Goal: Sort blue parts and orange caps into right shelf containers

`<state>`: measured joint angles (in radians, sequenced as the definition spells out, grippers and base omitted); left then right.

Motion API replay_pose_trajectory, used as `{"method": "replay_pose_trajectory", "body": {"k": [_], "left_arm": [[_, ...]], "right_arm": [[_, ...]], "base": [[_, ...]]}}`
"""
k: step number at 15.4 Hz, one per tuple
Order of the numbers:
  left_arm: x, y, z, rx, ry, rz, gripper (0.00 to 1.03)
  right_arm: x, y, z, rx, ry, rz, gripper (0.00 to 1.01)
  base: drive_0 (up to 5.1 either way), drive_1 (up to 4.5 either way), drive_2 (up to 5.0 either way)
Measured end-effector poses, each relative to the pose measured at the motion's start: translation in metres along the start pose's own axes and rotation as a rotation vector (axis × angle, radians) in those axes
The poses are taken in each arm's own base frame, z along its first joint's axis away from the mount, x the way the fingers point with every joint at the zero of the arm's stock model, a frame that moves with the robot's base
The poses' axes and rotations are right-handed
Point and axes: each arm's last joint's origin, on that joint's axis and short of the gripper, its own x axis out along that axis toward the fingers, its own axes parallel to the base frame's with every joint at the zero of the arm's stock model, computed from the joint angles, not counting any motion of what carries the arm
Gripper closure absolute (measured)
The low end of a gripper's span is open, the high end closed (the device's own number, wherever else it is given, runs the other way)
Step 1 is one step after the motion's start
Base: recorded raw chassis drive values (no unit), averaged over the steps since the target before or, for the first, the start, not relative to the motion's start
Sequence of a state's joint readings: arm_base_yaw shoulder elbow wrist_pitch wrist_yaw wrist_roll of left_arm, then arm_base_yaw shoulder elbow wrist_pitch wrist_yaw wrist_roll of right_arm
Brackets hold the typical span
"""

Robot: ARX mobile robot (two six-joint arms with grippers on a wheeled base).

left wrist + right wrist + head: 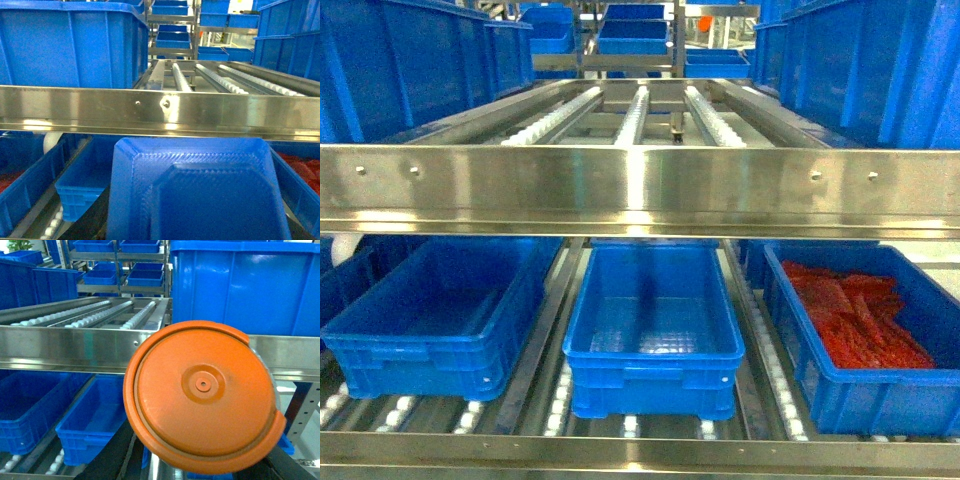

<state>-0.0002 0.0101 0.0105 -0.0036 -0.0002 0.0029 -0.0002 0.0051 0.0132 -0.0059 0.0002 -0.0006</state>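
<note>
Three blue crates sit on the lower shelf [640, 455] rollers: the left crate [435, 325] and middle crate [655, 335] look bare inside, the right crate [865, 340] holds red-orange pieces [850, 315]. A blue part [197, 192], ribbed and tray-like, fills the left wrist view; a round orange cap [202, 395] with a raised rim fills the right. Neither gripper's jaws show fully, so grasping is probably the case but unconfirmed.

Steel rail ahead of me
The shelf rail [640, 190] bars my way; beneath it the middle crate [655, 330] lies open.
</note>
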Motion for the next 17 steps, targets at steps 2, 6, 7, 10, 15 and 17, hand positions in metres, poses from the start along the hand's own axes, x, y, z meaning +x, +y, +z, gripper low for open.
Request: {"method": "replay_pose_trajectory", "body": {"k": [2,6,7,10,15,17], "left_arm": [[0.0000,0.0000,-0.0003,0.000,0.003,0.001,0.60],[0.0000,0.0000,-0.0003,0.000,0.003,0.000,0.60],[0.0000,0.0000,-0.0002,0.000,0.002,0.001,0.60],[0.0000,0.0000,-0.0004,0.000,0.004,0.002,0.60],[0.0000,0.0000,-0.0004,0.000,0.004,0.001,0.60],[0.0000,-0.0001,-0.0003,0.000,0.003,0.000,0.60]], "right_arm": [[0.0000,0.0000,-0.0001,0.000,0.002,0.000,0.59],[0.0000,0.0000,-0.0002,0.000,0.002,0.000,0.59],[0.0000,0.0000,0.0001,0.000,-0.001,0.000,0.59],[0.0000,0.0000,0.0000,0.000,0.000,0.000,0.59],[0.0000,0.0000,-0.0001,0.000,0.001,0.000,0.59],[0.0000,0.0001,0.0003,0.000,-0.003,0.003,0.59]], "base": [[-5.1,2.40,2.4],[-5.0,2.46,2.5],[-5.0,2.46,2.5],[-5.0,2.46,2.5],[-5.0,2.46,2.5],[-5.0,2.46,2.5]]}}
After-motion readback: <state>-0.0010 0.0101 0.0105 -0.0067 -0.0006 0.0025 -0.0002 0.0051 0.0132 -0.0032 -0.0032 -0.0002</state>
